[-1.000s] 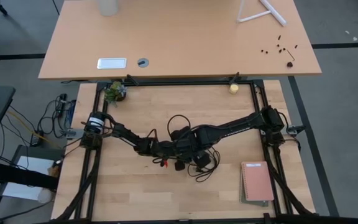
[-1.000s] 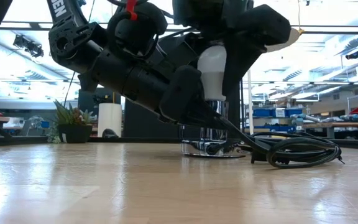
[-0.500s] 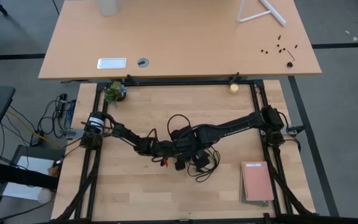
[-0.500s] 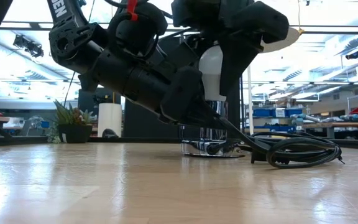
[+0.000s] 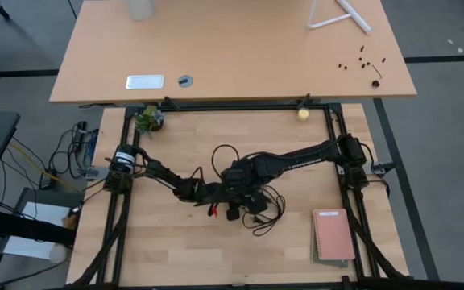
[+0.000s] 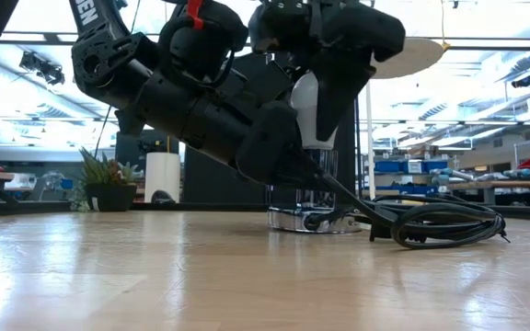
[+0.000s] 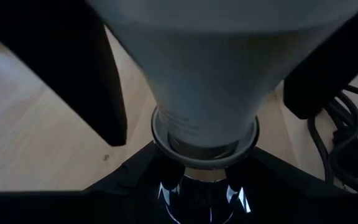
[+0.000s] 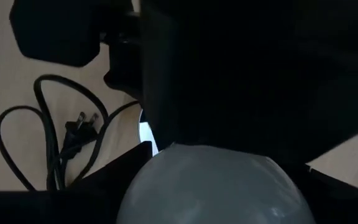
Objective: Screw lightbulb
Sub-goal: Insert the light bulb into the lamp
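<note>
The white lightbulb [image 6: 307,115] stands upright with its neck [image 7: 204,93] in the collar of a shiny silver socket [image 6: 306,195]. The socket stands on the wooden table. My left gripper [image 5: 218,194] reaches in low from the table's left and is shut on the socket. My right gripper [image 5: 244,182] hangs over the bulb, pointing down, and is shut on it. In the high view the right hand hides the bulb. The socket's black cord [image 6: 440,225] lies coiled on the table beside it. My left gripper pinches the socket's shiny body [image 7: 197,186] between its two fingers [image 7: 124,180], below the collar. It comes slanting down from the table's left. The socket stands upright on the table. My right gripper pinches the bulb's rounded head [image 8: 143,182] between its two fingers [image 6: 340,92]. The fingers come from above and point down. The bulb stands upright, its neck in the socket's collar [image 7: 161,134].
The cord and its plug [image 8: 79,127] lie right of the socket. A pink notebook [image 5: 333,235] lies at the near right. A small pale ball [image 5: 303,114] and a little plant [image 5: 147,119] sit at the far edge. A second table [image 5: 232,56] stands beyond.
My right gripper has rolled about its own downward line over the bulb, and its arm has swung a little toward the table's left. The bulb has stayed upright in the socket, which has not moved.
</note>
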`<state>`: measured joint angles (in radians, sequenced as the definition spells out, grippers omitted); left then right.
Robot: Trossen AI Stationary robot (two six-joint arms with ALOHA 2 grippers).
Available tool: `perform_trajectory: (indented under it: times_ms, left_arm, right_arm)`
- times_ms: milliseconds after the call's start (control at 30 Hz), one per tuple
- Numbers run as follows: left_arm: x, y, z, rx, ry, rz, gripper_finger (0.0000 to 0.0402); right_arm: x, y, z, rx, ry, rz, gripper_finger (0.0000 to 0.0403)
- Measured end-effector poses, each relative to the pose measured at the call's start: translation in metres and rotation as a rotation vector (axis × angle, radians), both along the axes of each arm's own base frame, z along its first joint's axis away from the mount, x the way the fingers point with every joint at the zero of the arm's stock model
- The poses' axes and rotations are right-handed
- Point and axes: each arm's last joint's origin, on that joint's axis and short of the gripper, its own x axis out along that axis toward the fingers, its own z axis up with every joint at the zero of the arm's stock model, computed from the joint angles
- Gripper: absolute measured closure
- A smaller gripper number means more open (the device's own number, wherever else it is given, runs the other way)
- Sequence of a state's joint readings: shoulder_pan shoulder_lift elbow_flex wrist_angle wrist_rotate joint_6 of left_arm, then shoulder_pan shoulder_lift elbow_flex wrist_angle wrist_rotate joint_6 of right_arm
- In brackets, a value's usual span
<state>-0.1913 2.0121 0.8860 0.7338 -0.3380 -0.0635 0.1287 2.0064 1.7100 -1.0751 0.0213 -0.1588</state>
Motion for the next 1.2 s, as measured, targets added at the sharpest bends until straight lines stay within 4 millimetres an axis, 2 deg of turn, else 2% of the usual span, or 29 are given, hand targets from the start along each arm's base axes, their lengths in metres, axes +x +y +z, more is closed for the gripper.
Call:
perform_trajectory:
  times_ms: [133, 367, 600, 900, 1200]
  left_arm:
    - [0.0, 0.0, 0.0, 0.001, -0.001, 0.006, 0.0207]
    - [-0.001, -0.001, 0.0, -0.006, -0.009, 0.042, 0.0207]
    - [-0.003, -0.009, 0.0, 0.024, -0.016, 0.097, 0.0207]
    - [-0.006, -0.015, 0.0, 0.059, -0.027, 0.168, 0.0207]
    - [-0.007, -0.016, 0.002, 0.049, -0.069, 0.264, 0.0207]
  right_arm:
    - [0.0, -0.002, 0.0, 0.014, -0.002, -0.083, 0.0126]
    - [0.001, -0.005, 0.0, 0.04, -0.004, -0.262, 0.0142]
    - [0.001, -0.007, 0.0, 0.04, -0.019, -0.458, 0.0127]
    - [0.001, -0.008, 0.001, 0.063, -0.042, -0.702, 0.0138]
    - [0.002, -0.012, 0.002, 0.045, -0.103, -0.919, 0.0132]
